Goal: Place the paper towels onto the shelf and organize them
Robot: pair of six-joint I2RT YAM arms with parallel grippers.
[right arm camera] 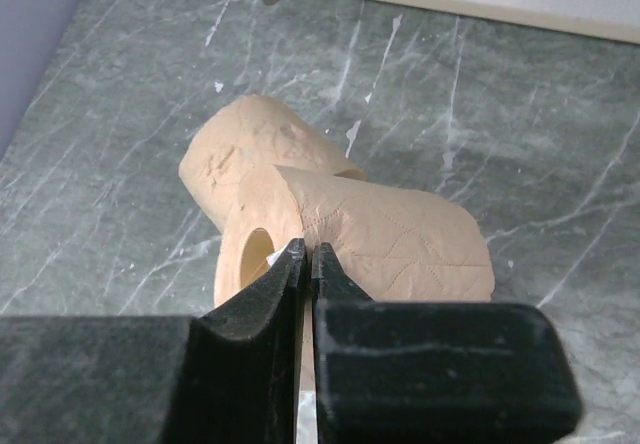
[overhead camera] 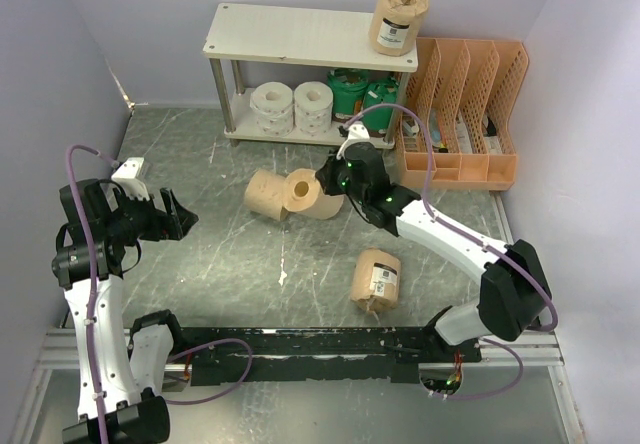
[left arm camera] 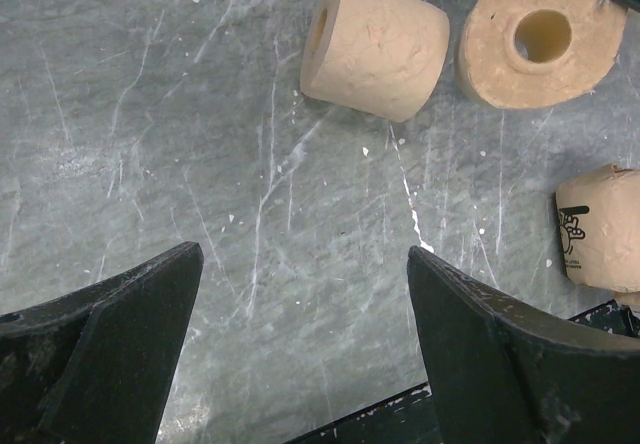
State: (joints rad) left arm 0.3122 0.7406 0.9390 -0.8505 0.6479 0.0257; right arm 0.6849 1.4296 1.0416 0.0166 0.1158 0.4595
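Note:
On the floor mat two bare tan paper towels lie side by side, one (overhead camera: 265,194) to the left and one (overhead camera: 303,193) with its core facing the camera. My right gripper (right arm camera: 307,249) is shut at the outer edge of that second roll (right arm camera: 400,239), neither finger in the core hole. To the left of it lies the first roll (right arm camera: 255,149). A wrapped tan roll with a barcode (overhead camera: 375,279) lies nearer the arms. The shelf (overhead camera: 310,34) holds a wrapped tan roll (overhead camera: 398,16) on top, and two white patterned rolls (overhead camera: 271,106) and two green ones (overhead camera: 348,92) below. My left gripper (left arm camera: 305,264) hangs open and empty over bare mat.
An orange perforated file organizer (overhead camera: 465,104) stands right of the shelf. Grey walls close in the left, back and right sides. A black rail (overhead camera: 330,349) runs along the near edge between the arm bases.

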